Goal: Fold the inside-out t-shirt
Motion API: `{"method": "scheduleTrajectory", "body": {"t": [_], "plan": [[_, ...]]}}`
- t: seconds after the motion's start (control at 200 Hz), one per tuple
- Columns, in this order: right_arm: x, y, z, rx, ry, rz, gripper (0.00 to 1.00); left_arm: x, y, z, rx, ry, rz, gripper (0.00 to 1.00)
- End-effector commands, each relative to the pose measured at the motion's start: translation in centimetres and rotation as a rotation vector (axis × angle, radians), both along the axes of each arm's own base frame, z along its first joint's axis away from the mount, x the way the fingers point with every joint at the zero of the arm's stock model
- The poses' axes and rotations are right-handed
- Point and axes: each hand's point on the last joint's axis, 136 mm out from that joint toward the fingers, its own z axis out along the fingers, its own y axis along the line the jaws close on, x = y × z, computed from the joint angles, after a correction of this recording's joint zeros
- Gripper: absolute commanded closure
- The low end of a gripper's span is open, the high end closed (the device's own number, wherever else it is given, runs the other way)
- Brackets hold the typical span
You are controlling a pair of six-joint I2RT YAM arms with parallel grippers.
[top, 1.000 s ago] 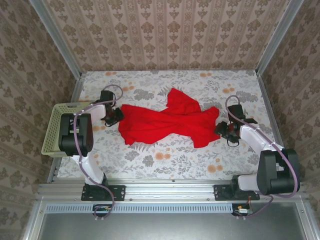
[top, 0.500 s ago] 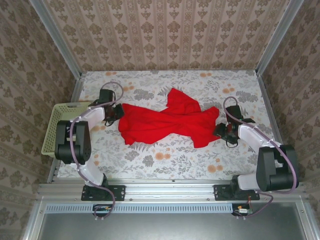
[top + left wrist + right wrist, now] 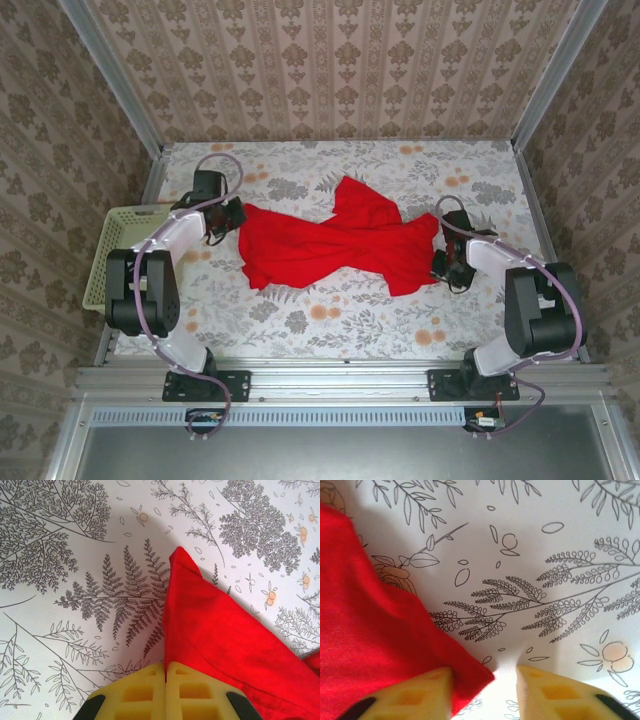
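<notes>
A pale yellow-green basket (image 3: 103, 262) sits at middle left, at the floral tabletop's (image 3: 340, 322) edge; patterned wallpaper (image 3: 340, 60) behind.

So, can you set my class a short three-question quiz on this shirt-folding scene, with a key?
1. True or false: the red t-shirt lies neatly folded on the floral table.
2. In the right wrist view, the right jaws are: A) shut on bare table; B) apart, with a shirt corner between them; C) apart, with nothing between them.
3. Fill in: in the left wrist view, the left jaws are ___ at the shirt's edge.
Key: 1 false, it lies crumpled; 2 B; 3 shut.
</notes>
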Motion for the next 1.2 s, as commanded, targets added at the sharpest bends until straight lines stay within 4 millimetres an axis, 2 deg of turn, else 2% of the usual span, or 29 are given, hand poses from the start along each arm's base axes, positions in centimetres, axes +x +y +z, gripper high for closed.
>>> {"method": "scheduleTrajectory", "body": {"t": [0.0, 0.145, 0.23, 0.25, 0.3, 0.455, 0.56, 0.775, 0.955, 1.08, 1.195], "plan": [[1.5, 2.2, -0.4, 0.08, -0.042, 0.039, 0.79, 0.1, 0.0, 0.7, 0.013, -0.002, -0.022, 1.0], [1.7, 1.8, 1.2, 0.055, -0.079, 0.034, 1.0, 0.0, 0.1, 0.9, 0.015, -0.003, -0.027, 1.0], [1.8, 1.0, 3.3, 0.016, -0.14, 0.018, 1.0, -0.2, 0.0, 1.3, 0.005, -0.012, -0.035, 1.0], [1.2, 0.7, 3.6, 0.0, -0.127, 0.013, 1.0, -0.2, -0.1, 1.6, 0.0, -0.017, -0.035, 1.0], [1.1, -0.2, 6.0, -0.041, -0.187, -0.004, 1.0, -0.4, -0.3, 2.3, -0.015, -0.035, -0.039, 1.0], [0.1, -2.6, 13.1, -0.13, -0.365, -0.056, 1.0, -0.5, -0.5, 6.6, -0.072, -0.143, -0.046, 1.0], [-0.9, -3.7, 17.0, -0.176, -0.447, -0.08, 1.0, -0.3, -0.6, 8.4, -0.075, -0.184, -0.061, 1.0], [-2.6, -5.4, 22.1, -0.246, -0.564, -0.122, 1.0, -0.6, -0.6, 9.4, -0.095, -0.229, -0.06, 1.0], [-3.2, -6.2, 25.9, -0.284, -0.646, -0.134, 1.0, -1.9, -1.0, 11.5, -0.137, -0.293, -0.078, 1.0], [-3.2, -6.2, 28.7, -0.275, -0.708, -0.137, 1.0, -3.0, -0.9, 14.2, -0.146, -0.359, -0.082, 1.0], [-3.1, -6.1, 33.4, -0.258, -0.815, -0.155, 1.0, -3.9, -0.6, 19.1, -0.151, -0.452, -0.08, 1.0]]}}
